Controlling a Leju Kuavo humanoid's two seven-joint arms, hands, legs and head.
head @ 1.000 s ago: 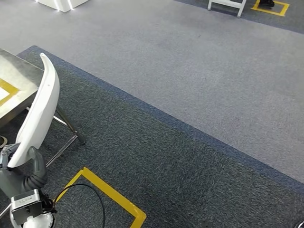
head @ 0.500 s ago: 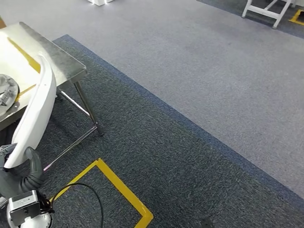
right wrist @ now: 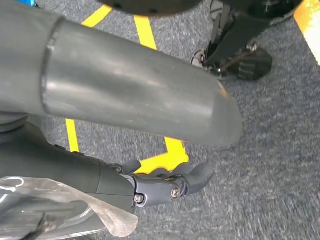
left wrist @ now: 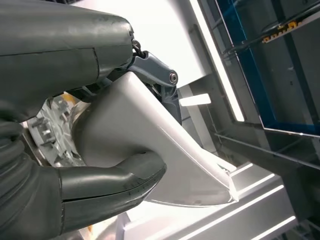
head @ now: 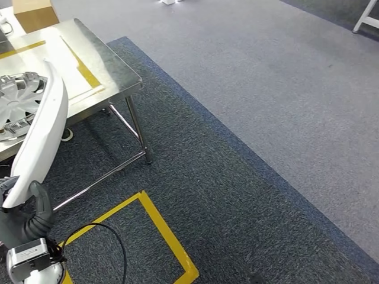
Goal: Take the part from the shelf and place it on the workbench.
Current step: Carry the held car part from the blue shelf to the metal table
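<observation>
The part [head: 42,133], a long curved white panel, is in my left hand [head: 26,216], gripped at its lower end, standing tilted with the top leaning away from me. Its upper tip overlaps the middle of the workbench [head: 107,71] in the head view; can't tell whether it's above the top or short of it. Not set down yet.

Left wrist view: thumb [left wrist: 113,182] pressed under the panel [left wrist: 166,145], darker fingers [left wrist: 158,75] wrapped over the other face. Firm clamp, panel sits between them.

Workbench is a steel top on thin metal legs with yellow tape lines across it. A silver wheel cover [head: 18,103] lies flat on it, just behind the panel from my viewpoint. A brown box [head: 33,13] sits at the far corner.

Right hand [right wrist: 166,185] hangs over dark carpet [right wrist: 264,150] beside yellow floor tape [right wrist: 166,150]. Fingers loosely curled, nothing in them that I can see, but I can't tell for sure whether they're apart or closed.

Floor: yellow tape square [head: 151,231] on dark carpet ahead of me, black cable [head: 107,236] looping across it from my left wrist.
</observation>
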